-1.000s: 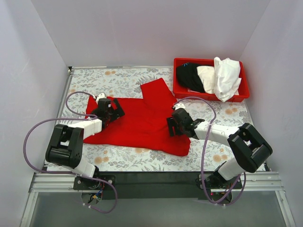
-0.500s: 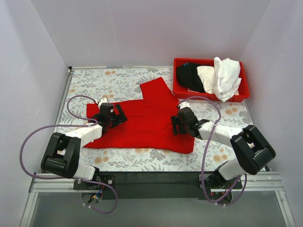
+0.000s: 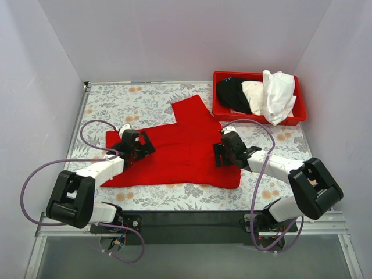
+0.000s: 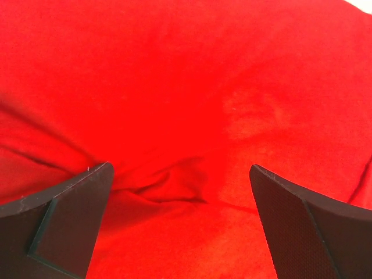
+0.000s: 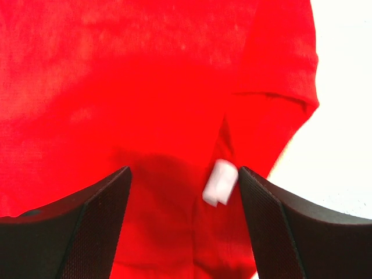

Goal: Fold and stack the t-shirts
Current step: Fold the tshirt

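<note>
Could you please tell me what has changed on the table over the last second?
The left gripper, open, slid a little toward the near edge and the right gripper, part open, a little rightward over the red t-shirt. Its near right corner shifted rightward with the right gripper and its near edge straightened. Nothing was gripped or let go. The red bin, the shirts in it and the t-shirt's far sleeve stayed put.

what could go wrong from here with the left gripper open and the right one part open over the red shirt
The left gripper is open over a wrinkle in the red shirt; closing there may pinch only that ridge and skew the fold. The right gripper is part open over the white label near the shirt's edge; it may catch little more than the label and slip.
</note>
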Controlling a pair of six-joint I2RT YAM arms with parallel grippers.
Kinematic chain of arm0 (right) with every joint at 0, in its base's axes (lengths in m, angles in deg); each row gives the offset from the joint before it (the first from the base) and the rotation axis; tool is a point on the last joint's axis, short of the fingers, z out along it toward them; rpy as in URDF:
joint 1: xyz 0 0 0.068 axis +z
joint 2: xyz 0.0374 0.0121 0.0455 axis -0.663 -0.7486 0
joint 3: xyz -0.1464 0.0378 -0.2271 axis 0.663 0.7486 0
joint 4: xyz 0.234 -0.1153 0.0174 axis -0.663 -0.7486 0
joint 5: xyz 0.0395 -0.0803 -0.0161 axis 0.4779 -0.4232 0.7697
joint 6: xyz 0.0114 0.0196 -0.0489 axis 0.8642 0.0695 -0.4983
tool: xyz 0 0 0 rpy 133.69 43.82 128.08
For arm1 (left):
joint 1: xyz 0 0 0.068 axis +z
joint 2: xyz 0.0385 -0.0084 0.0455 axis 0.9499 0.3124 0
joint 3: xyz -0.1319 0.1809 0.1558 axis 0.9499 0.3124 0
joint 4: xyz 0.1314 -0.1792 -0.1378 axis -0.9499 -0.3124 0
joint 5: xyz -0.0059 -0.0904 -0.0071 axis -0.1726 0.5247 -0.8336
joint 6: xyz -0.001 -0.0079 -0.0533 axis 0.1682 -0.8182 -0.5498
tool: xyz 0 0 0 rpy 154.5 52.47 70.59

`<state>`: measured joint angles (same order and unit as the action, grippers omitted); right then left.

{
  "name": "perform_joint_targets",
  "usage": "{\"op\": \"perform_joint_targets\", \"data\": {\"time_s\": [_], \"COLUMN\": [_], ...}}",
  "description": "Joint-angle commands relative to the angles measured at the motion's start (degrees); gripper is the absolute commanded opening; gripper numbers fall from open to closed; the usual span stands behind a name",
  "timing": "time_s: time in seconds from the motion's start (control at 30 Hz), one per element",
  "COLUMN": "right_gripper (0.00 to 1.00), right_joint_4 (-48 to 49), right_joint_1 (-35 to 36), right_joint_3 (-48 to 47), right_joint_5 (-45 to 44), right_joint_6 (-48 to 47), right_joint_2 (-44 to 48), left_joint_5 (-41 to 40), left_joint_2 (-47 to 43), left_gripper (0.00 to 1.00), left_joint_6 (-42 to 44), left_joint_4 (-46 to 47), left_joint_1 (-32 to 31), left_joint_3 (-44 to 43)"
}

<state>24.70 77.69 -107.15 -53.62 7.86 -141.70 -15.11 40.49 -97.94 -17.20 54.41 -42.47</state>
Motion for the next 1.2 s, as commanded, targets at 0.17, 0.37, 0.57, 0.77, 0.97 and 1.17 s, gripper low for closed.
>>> {"op": "perform_joint_targets", "data": {"time_s": [0.17, 0.37, 0.57, 0.77, 0.97, 1.17], "right_gripper": [0.67, 0.67, 0.67, 0.67, 0.67, 0.67], "right_joint_4": [-6.25, -6.17, -4.41, -1.25, 1.30, 2.36], "right_joint_1": [3.47, 4.44, 4.44, 4.44, 4.53, 4.44], "right_joint_3": [-2.85, -2.59, 0.40, 2.69, 3.92, 4.27], "right_joint_5": [1.84, 2.54, 4.21, 7.46, 10.80, 11.95], "right_joint_6": [-1.81, -2.77, -4.71, -6.38, -7.26, -7.52], "right_joint_2": [8.53, 11.26, 15.21, 16.80, 15.23, 13.55], "left_joint_5": [-8.58, -12.96, -14.21, -14.30, -15.61, -16.14], "left_joint_2": [2.26, 8.14, 11.83, 19.38, 25.54, 27.57], "left_gripper": [0.98, 0.98, 0.98, 0.96, 0.92, 0.86], "left_joint_6": [2.35, 4.29, 6.22, 8.51, 9.82, 10.00], "left_joint_4": [-4.58, -4.31, -2.12, 0.43, 1.23, 0.69], "left_joint_1": [2.35, 9.29, 15.45, 19.21, 21.52, 22.57], "left_joint_3": [-11.02, -16.47, -19.38, -23.77, -28.43, -30.72]}}
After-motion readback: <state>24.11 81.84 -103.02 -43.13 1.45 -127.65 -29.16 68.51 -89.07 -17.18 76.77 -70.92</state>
